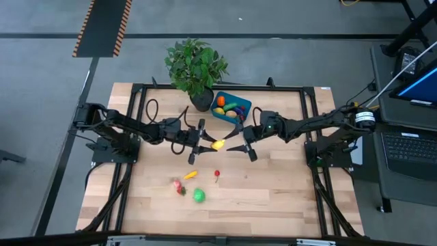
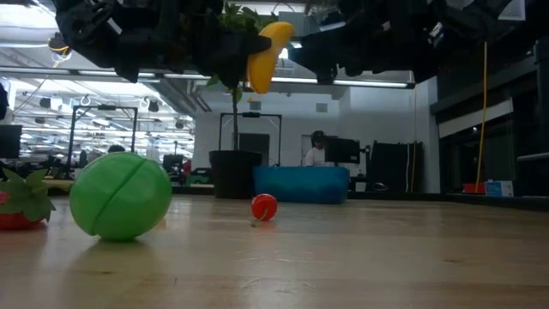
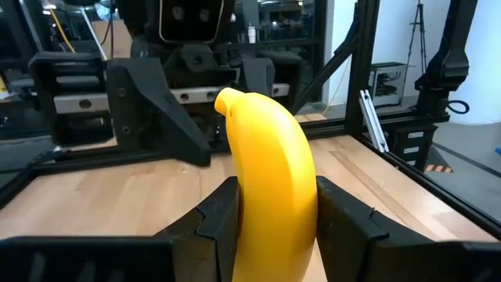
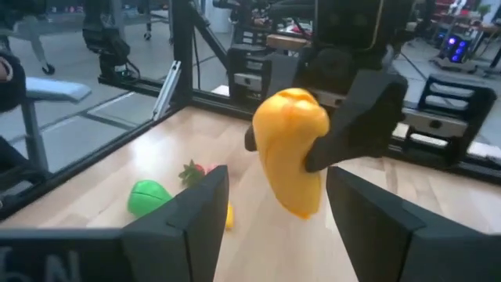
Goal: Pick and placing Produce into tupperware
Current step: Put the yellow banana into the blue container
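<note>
Left gripper (image 3: 270, 227): jaws closed on the toy banana (image 3: 270, 164), 1 pad on each flank of its lower half. The fruit stands roughly upright between the jaws, stem end up and clear of them. In the low view the banana (image 2: 264, 56) hangs well above the worktop (image 1: 273, 198), in the upper centre of the frame, nothing beneath it.

Right gripper (image 4: 274, 227): jaws wide, holding nothing. In its wrist view the banana sits directly ahead, in line with the gap but beyond the fingertips, not touched. In the high view the 2 grippers face each other at mid-frame, left gripper (image 1: 203, 142) and right gripper (image 1: 240, 141), with the banana (image 1: 218, 144) between them. Reads as a handover set-up; judgement only.

Key relation: the teal tupperware (image 1: 232, 117) lies just above and right of the banana in the high view, beside the potted plant (image 1: 194, 68). It is nearer the right gripper than the left. It already contains several pieces, orange, green and yellow showing. If the right arm takes the fruit, its jaws must close across the banana's width above or below the left grip, since the long axis runs vertically between them.

Loose on the worktop, lower centre of the high view:
- green round piece (image 1: 199, 195)
- small red piece (image 1: 217, 173)
- strawberry (image 1: 178, 186)
- small orange-yellow piece (image 1: 190, 175)

All 4 lie well apart from the tupperware.
</note>
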Action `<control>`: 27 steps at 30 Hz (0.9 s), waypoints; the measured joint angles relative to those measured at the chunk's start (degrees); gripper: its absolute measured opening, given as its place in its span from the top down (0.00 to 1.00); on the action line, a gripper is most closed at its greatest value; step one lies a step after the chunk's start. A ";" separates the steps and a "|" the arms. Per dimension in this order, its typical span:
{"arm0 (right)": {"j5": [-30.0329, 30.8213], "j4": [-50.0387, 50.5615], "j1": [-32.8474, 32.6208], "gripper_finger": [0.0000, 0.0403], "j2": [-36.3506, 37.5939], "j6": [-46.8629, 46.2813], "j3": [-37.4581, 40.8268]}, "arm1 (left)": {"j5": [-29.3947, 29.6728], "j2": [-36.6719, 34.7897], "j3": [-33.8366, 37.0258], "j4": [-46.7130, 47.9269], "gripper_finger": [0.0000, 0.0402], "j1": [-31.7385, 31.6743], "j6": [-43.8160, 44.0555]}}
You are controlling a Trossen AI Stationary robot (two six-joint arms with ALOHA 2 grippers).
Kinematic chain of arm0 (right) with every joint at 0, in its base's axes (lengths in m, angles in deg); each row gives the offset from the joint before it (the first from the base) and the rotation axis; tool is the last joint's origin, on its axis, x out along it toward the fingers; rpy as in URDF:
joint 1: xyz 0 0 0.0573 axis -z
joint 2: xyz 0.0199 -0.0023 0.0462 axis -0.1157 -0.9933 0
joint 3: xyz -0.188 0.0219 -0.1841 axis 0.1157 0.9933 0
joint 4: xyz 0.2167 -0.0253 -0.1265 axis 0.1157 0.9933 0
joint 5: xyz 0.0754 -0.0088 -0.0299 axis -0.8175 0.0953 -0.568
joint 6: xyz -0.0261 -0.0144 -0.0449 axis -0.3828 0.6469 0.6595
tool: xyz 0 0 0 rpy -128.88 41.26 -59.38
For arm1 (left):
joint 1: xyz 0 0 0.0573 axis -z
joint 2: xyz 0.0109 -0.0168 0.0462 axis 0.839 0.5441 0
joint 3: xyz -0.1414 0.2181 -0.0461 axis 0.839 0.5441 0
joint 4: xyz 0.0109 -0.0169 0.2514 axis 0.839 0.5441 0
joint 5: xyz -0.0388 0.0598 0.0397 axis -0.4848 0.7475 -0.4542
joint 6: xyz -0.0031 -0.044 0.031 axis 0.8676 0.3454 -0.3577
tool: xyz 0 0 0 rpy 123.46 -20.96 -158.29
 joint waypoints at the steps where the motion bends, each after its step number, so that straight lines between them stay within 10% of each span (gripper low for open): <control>1: -0.07 -0.01 -0.01 0.46 -0.56 0.52 -0.51 | 0.00 0.00 0.00 0.00 0.69 0.00 -0.27; 27: -3.36 0.78 -1.02 0.46 -8.15 4.59 -9.59 | -1.14 -0.22 0.07 0.42 0.69 -0.46 -0.79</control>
